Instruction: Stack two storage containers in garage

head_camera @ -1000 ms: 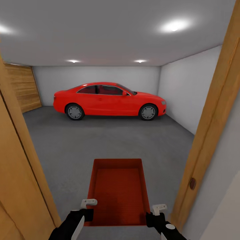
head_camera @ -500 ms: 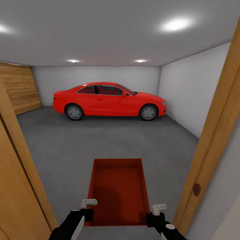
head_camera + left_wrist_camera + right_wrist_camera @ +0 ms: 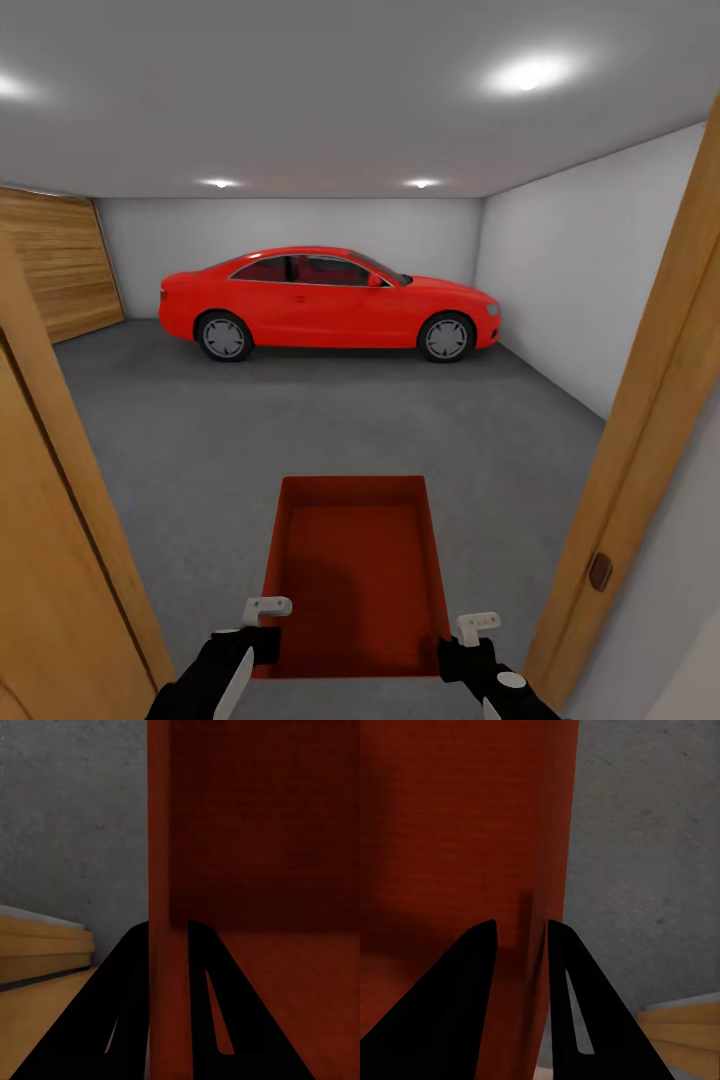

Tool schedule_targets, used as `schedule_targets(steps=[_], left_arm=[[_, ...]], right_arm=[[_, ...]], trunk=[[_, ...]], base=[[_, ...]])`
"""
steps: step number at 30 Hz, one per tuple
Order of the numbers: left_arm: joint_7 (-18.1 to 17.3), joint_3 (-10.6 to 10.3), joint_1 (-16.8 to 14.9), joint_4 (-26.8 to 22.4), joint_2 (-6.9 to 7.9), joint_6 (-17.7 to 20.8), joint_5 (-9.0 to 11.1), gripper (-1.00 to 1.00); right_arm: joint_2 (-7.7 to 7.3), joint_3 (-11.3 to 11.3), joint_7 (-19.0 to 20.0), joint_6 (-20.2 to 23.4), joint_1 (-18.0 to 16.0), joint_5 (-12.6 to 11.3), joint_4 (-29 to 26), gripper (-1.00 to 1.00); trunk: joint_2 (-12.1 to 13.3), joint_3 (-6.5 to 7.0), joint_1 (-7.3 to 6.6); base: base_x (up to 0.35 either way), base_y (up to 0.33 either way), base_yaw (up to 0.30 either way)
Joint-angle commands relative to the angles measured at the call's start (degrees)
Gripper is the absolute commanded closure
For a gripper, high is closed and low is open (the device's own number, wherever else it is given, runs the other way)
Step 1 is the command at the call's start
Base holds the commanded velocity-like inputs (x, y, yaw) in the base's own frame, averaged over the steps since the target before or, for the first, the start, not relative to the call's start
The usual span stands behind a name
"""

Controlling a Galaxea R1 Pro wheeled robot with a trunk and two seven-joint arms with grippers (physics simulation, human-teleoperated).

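One rust-red open-top storage container (image 3: 355,570) hangs low in front of me, carried between both arms over the garage floor (image 3: 300,420). My left gripper (image 3: 262,640) is shut on the container's left wall. In the left wrist view its fingers (image 3: 127,982) straddle that wall (image 3: 169,870). My right gripper (image 3: 458,650) is shut on the right wall, with a black finger on each side of the red wall (image 3: 540,832) in the right wrist view. The container is empty.
I stand in a doorway with honey-coloured wooden frames close on the left (image 3: 60,520) and right (image 3: 650,420). A red car (image 3: 330,300) is parked across the far end of the garage. A wooden panel door (image 3: 60,260) lines the left wall.
The view has crept forward through the doorway, so both door frames slide outward in the picture. The container stays held the same way.
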Motion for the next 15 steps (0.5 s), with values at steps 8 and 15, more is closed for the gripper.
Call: schedule_targets(steps=[8,15], left_arm=[[0.3,2.2,-0.1,-0.1,-0.07,0.4,-1.4,1.0],[0.3,2.2,-0.1,-0.1,-0.07,0.4,-1.4,1.0]], right_arm=[[-0.03,3.0,0.2,-0.3,0.0,0.5,-0.1,1.0],[-0.03,3.1,0.2,-0.3,0.0,0.5,-0.1,1.0]], trunk=[[0.0,-0.01,0.02],[0.0,-0.01,0.02]], base=[[0.003,0.009,0.0],[0.007,0.0,0.0]])
